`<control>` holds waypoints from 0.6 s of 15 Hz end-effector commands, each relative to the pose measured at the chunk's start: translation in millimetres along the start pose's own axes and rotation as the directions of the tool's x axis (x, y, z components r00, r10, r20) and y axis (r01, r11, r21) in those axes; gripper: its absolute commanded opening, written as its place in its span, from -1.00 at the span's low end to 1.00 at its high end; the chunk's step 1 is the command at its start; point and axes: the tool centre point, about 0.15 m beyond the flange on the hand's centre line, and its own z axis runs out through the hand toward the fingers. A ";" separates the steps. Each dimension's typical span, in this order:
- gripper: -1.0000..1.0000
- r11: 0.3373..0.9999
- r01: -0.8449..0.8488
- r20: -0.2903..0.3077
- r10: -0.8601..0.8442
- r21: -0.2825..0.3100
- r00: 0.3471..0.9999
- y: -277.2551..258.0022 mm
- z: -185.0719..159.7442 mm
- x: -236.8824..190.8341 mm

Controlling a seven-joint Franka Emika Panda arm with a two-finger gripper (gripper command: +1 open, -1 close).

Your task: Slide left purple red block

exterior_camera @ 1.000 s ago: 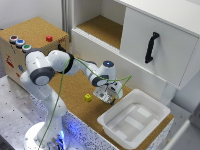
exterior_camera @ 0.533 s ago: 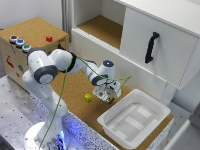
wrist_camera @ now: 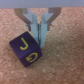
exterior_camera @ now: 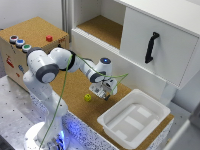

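Note:
In the wrist view a dark purple block (wrist_camera: 27,48) with yellow letters lies on the cork tabletop. My gripper (wrist_camera: 38,38) stands right behind it, low over the surface. The two fingers are close together with only a narrow gap and hold nothing. One fingertip (wrist_camera: 44,36) touches the block's upper edge. In the exterior view the gripper (exterior_camera: 103,91) is down at the tabletop in front of the cabinet, and it hides the purple block there.
A small yellow block (exterior_camera: 88,97) lies just to the exterior view's left of the gripper. A white tray (exterior_camera: 116,118) sits to its right. A white cabinet with a black handle (exterior_camera: 151,46) stands behind. A wooden box (exterior_camera: 31,30) with buttons is at the far left.
The gripper has crept slightly towards the exterior view's left, staying low at the tabletop. The yellow block and tray have not moved.

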 end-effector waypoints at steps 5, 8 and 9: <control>-1.00 0.996 -0.063 0.049 0.066 -0.060 0.997 -13.5 -2.4 -1.9; -1.00 0.995 -0.064 0.006 0.065 -0.077 0.998 9.1 -12.1 -3.9; -1.00 0.995 -0.073 -0.004 0.073 -0.072 0.997 16.8 -15.5 -5.7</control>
